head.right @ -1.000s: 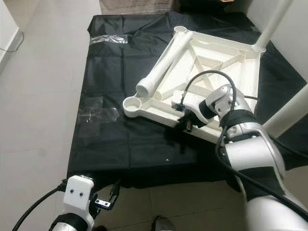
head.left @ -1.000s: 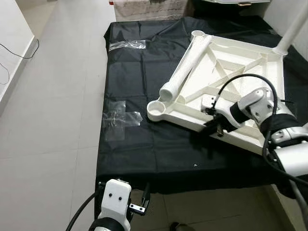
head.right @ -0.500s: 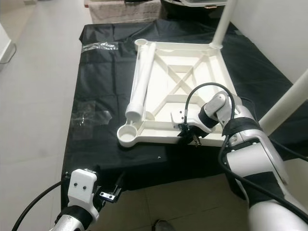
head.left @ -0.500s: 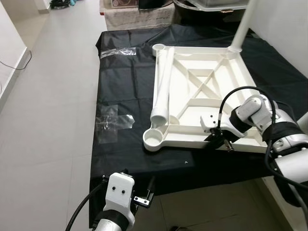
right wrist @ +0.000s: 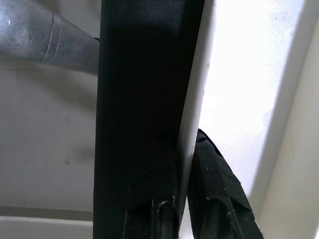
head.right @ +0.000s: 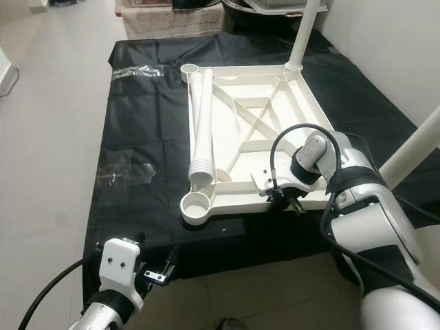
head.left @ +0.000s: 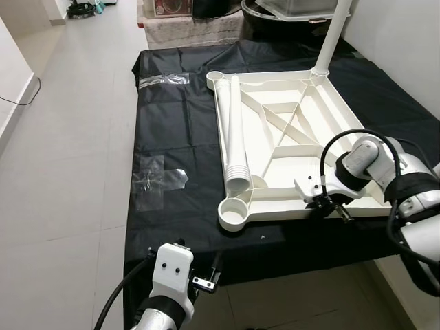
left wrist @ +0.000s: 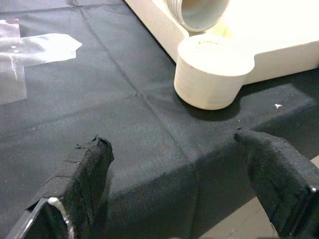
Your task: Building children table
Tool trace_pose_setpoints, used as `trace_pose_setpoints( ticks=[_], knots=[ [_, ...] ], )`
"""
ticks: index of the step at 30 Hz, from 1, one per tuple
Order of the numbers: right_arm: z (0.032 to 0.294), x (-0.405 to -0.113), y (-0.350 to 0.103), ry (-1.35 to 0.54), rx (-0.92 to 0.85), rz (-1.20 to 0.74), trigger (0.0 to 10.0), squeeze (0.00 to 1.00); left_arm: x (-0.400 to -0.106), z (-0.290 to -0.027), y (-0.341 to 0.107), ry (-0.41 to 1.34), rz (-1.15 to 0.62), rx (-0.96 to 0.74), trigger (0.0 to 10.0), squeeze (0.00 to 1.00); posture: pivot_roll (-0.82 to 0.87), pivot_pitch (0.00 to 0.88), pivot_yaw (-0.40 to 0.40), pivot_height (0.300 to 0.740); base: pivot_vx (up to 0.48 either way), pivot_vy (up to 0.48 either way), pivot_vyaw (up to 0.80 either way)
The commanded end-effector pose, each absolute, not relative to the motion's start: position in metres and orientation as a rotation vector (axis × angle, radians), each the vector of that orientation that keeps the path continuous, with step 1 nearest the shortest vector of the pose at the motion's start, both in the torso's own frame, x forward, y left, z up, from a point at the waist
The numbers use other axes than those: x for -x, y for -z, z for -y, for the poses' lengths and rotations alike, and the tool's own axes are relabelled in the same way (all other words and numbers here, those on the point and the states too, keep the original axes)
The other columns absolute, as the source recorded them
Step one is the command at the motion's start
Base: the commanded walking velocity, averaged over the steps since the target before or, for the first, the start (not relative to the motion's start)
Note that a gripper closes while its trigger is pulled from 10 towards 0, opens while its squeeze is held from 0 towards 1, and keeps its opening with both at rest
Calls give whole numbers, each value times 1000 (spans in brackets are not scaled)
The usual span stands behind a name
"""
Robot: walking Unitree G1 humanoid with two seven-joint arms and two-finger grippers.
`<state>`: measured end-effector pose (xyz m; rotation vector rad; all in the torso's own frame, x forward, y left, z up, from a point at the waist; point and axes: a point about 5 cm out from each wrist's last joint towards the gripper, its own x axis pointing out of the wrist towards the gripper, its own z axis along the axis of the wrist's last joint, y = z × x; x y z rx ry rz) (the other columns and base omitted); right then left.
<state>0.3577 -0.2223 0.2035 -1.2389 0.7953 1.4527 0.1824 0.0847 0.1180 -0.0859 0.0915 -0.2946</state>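
The right gripper (head.left: 328, 204) pinches the near rim of the upturned white tabletop (head.left: 289, 130), its fingers (right wrist: 214, 199) narrowed to the rim's thickness, one on each face. The left gripper (left wrist: 184, 184) hangs with fingers wide apart over the black cloth (head.left: 179, 137) at its near edge, touching nothing. A loose leg (head.left: 236, 137) lies in the tabletop; another upright leg (head.left: 331, 34) is cut off.
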Motion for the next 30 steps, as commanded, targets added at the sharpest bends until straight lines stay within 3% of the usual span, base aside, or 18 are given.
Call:
trace_pose_setpoints(
  ticks=[1,3,4,6,8,14,15,16,21,30],
  knots=[
    [216,-356,-191,-1509,1324,-843,3804,0,-181,-85,-114,289,-109,94,10000,0,-56,139,-20,740,0,0,0],
    [217,-356,-191,-1500,1345,-845,3804,0,-181,-85,-114,289,-109,95,10000,0,-56,139,-20,740,0,0,0],
    [218,-356,-189,-1482,1372,-842,10000,0,-181,-85,-114,288,-109,95,10000,0,-56,139,-20,740,0,0,0],
    [220,-357,-188,-1462,1379,-854,10000,0,-182,-85,-114,288,-109,95,10000,0,-56,139,-20,740,0,0,0],
    [222,-358,-190,-1437,1364,-857,10000,1000,-183,-85,-114,288,-109,96,10000,0,-57,138,-19,740,0,0,0],
    [226,-361,-203,-1392,1341,-819,10000,1000,-184,-85,-113,288,-107,96,10000,0,-62,130,-16,740,0,0,0],
    [227,-363,-209,-1366,1342,-799,10000,776,-185,-85,-112,288,-108,95,10000,0,-64,127,-15,740,0,0,0],
    [228,-363,-214,-1353,1338,-791,10000,0,-185,-85,-112,289,-108,95,10000,0,-64,127,-15,740,0,0,0],
    [229,-368,-236,-1299,1285,-715,10000,0,-187,-85,-110,289,-108,95,10000,0,-68,122,-11,740,0,0,0],
    [222,-380,-287,-1124,782,-451,10000,0,-191,-88,-108,291,-107,89,10000,0,-74,104,-10,740,0,0,0]
  ],
)
